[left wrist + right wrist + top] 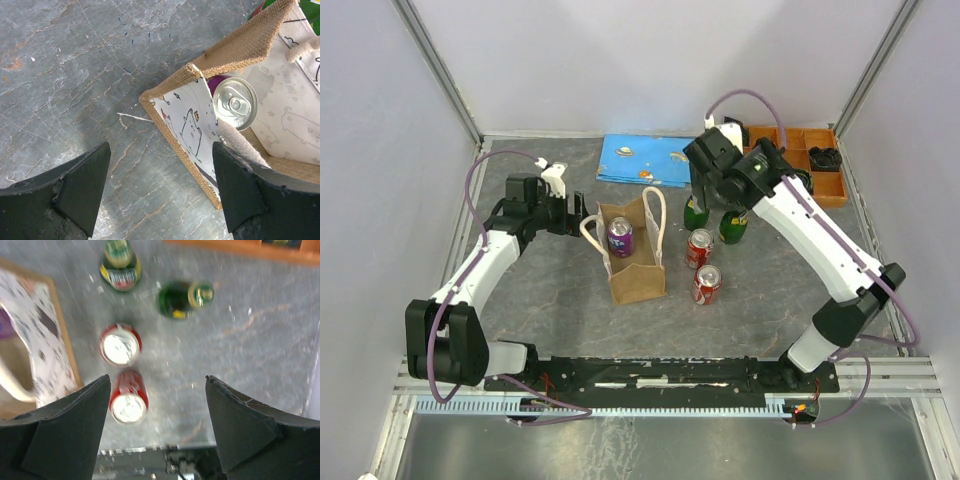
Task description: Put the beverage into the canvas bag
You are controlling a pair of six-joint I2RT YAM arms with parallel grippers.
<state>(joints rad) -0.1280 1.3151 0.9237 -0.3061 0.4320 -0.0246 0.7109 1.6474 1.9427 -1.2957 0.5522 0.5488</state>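
Observation:
The canvas bag (638,270) stands upright mid-table with a purple can (620,236) inside; its silver top (235,103) shows in the left wrist view. Other beverages stand to the bag's right: two red cans (699,247) (707,284) and two green bottles (696,212) (733,226). My left gripper (577,214) is open beside the bag's left side, its jaws (160,185) short of the bag and empty. My right gripper (157,405) hangs open and empty above the cans (128,400) (120,345) and bottles (182,299) (120,265).
A blue printed sheet (645,160) lies at the back. An orange compartment tray (810,160) holding a black object (825,158) sits at the back right. Walls and metal posts enclose the table on three sides.

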